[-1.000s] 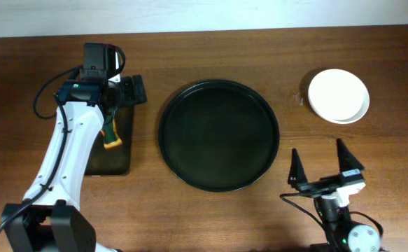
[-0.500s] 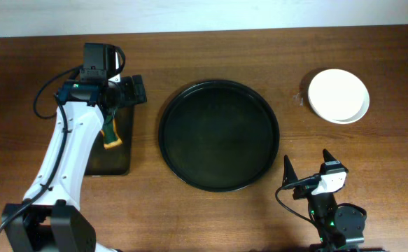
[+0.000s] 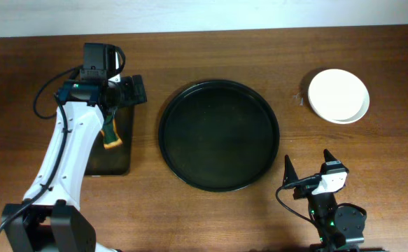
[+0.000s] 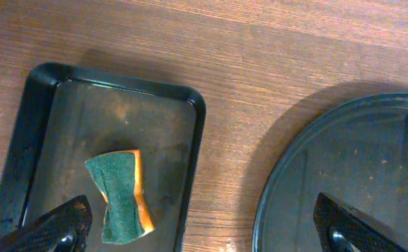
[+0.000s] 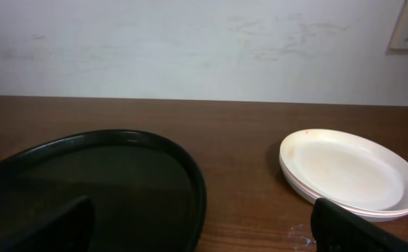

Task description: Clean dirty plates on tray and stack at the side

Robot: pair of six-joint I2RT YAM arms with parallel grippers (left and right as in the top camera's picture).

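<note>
Both jaws stand wide. The left gripper [image 3: 135, 91] hangs above the small tray [image 4: 29, 126] that holds a sponge [image 4: 123, 196]. The right gripper [image 3: 306, 157] is near the round tray [image 3: 217, 133]. The plates [image 3: 338, 95] sit stacked to its right, perhaps three of them.

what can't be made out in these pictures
Plates: overhead shows only the top one; right wrist view shows stacked rims, count unclear.
Sponge: overhead, the left arm covers part of it.
Small tray: left wrist view, cut off by the bottom edge.
Round tray: both wrist views, cut off by frame edges.
</note>
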